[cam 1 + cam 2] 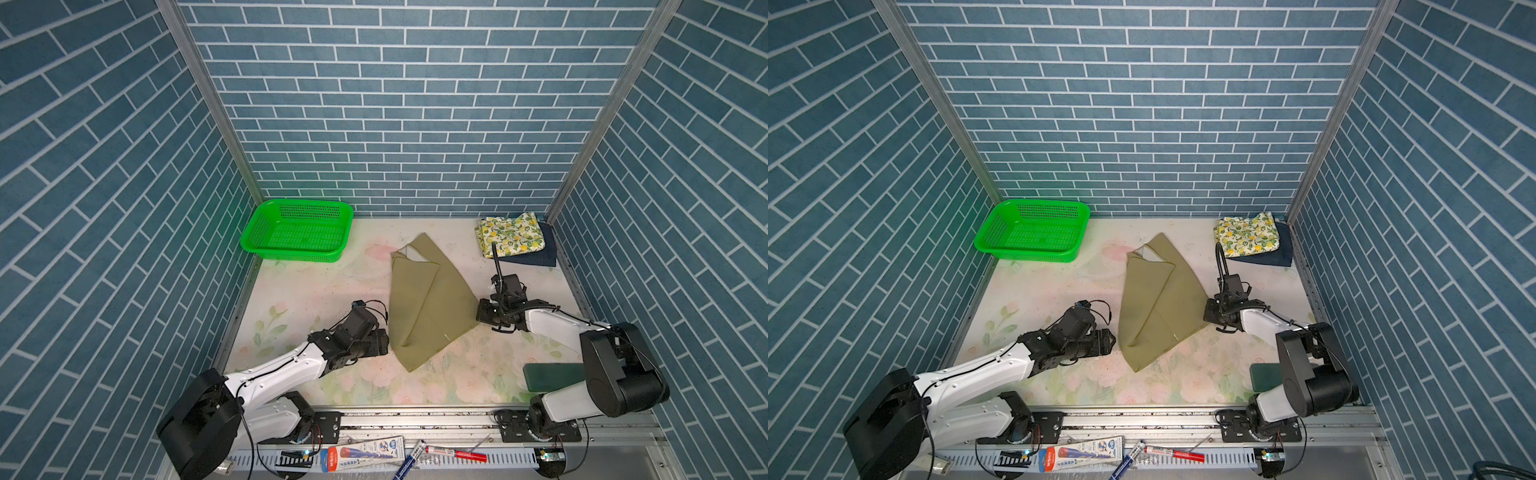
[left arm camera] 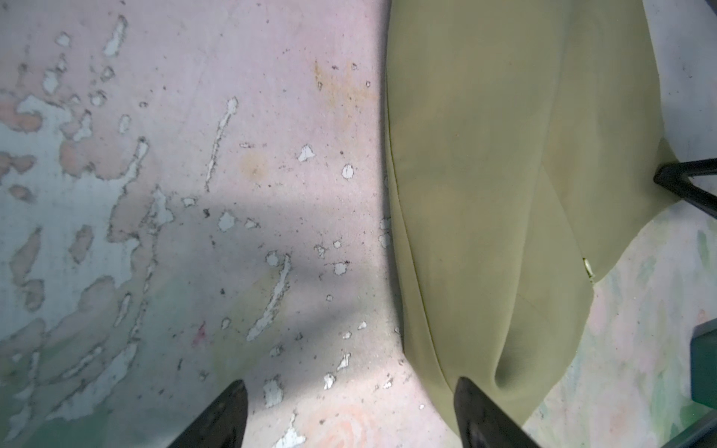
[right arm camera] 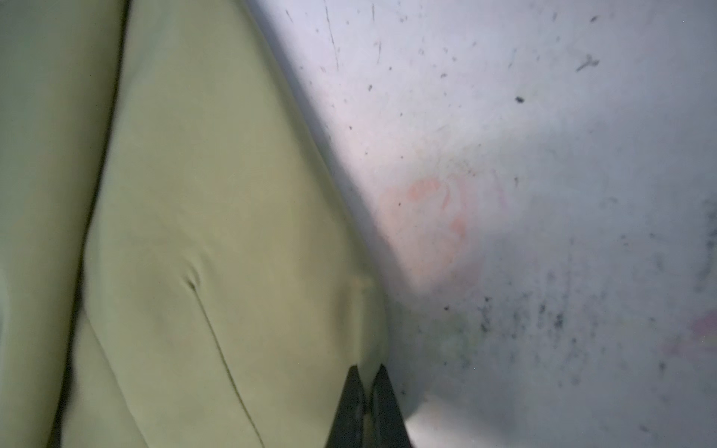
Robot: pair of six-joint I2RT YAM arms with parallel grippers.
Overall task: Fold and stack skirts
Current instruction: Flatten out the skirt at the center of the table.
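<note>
Found khaki skirt [image 1: 428, 307] lying flat between both grippers. Saw denim skirt [image 1: 542, 257] mostly hidden under lemon skirt [image 1: 511, 235], beyond the right fingers. Noted left gripper [image 2: 349, 384] gaping, holding nothing; right gripper [image 3: 368, 370] closed at the khaki edge, pinch too blurred to confirm.

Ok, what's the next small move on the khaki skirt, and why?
Probably close the left gripper on the edge of the khaki skirt. The right gripper looks shut on the opposite edge, while the left jaws stand open astride the cloth's border; then both can lift together.
</note>
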